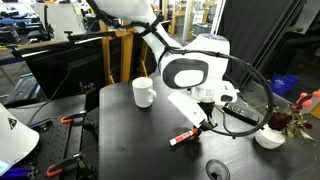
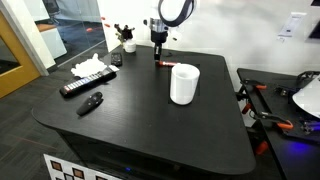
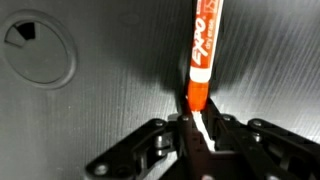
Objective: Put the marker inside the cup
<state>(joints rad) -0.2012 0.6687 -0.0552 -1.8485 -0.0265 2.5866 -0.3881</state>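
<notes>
marker (image 3: 200,55): slim red-orange barrel, white expo label, red-orange cap end clamped in narrow-closed gripper (image 3: 200,128).

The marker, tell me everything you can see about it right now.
The marker is a slim red-orange pen with Expo printed along its barrel and a white end, plastic by its look. The gripper is shut on the red-orange cap end, one finger on each side. The barrel points away from the gripper, low over the black table. Whether its far tip touches the table is unclear. It is well apart from the white mug.
</notes>
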